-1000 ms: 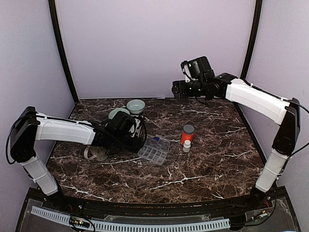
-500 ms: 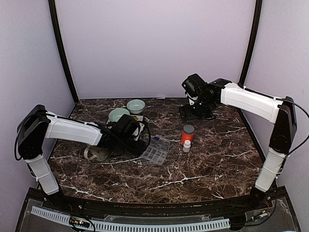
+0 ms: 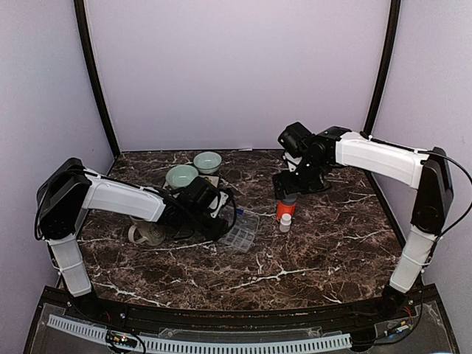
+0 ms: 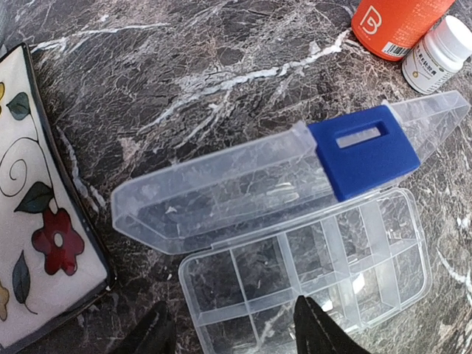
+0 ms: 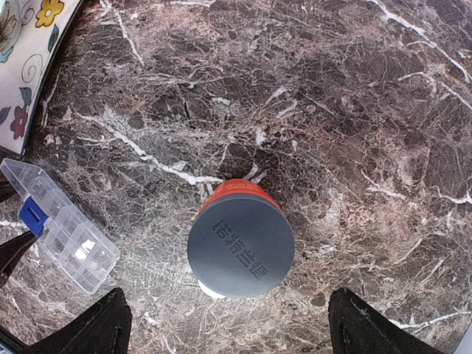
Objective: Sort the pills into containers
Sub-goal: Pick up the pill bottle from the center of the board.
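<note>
Two pale green bowls point(image 3: 182, 175) point(image 3: 208, 161) are sitting at the far left of the marble table point(image 3: 317, 251), on a floral mat point(image 4: 37, 221). A cream mug point(image 3: 145, 234) is standing nearer, partly hidden under the left arm. Right of centre an orange bottle point(image 5: 241, 247) with a grey cap is standing upright. A small white bottle point(image 4: 439, 53) is standing just beside it on its near side.

The organiser point(image 4: 310, 273) is lying flat between the mug and the bottles, near the middle of the table. In the top view the left wrist is covering its left part. Its lid point(image 4: 221, 192) is standing open along the long side away from the left gripper point(image 4: 234, 333), with a blue latch point(image 4: 361, 151) on the free edge. Its long axis is running across that gripper's line of reach. One short end is pointing roughly toward the two bottles and the other toward the mat. The open cells are facing up.

The left gripper is hovering over the organiser's near corner. Its fingers are partly spread and gripping nothing that can be made out.

The right gripper point(image 5: 236, 324) is hanging directly above the orange bottle. Its fingers are spread wide on either side of the cap and are not touching it.
</note>
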